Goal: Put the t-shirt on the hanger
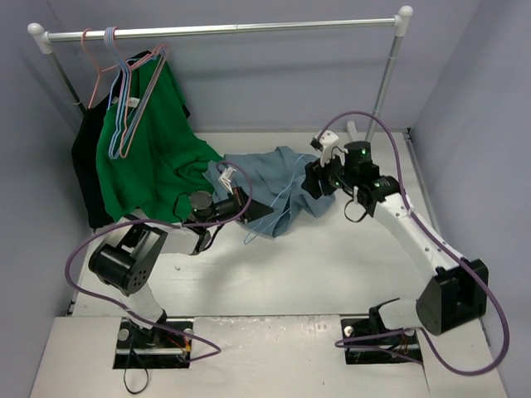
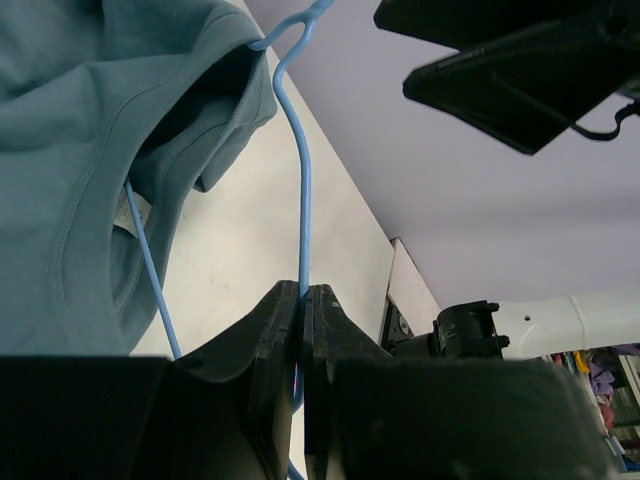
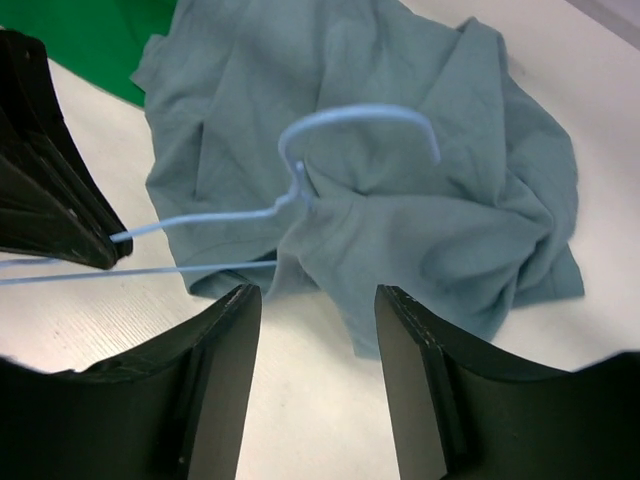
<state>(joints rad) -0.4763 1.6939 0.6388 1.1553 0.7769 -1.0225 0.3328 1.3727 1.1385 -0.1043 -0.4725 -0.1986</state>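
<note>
The grey-blue t-shirt [image 1: 278,184] lies crumpled on the white table. It also shows in the left wrist view [image 2: 90,130] and the right wrist view [image 3: 400,210]. The light-blue wire hanger [image 3: 360,113] lies partly in it, with its hook sticking up out of the folds and one arm running into the neck opening [image 2: 145,250]. My left gripper [image 2: 303,292] is shut on the hanger's wire [image 2: 304,180] over the front middle of the shirt. My right gripper [image 3: 318,292] is open and empty, hovering over the shirt's right edge [image 1: 318,184].
A clothes rail [image 1: 224,31] spans the back. Thin pink hangers [image 1: 104,75], a bright green shirt [image 1: 149,157] and a black garment [image 1: 87,166] hang at its left end. The green shirt's hem reaches the table beside the t-shirt. Grey walls close in both sides.
</note>
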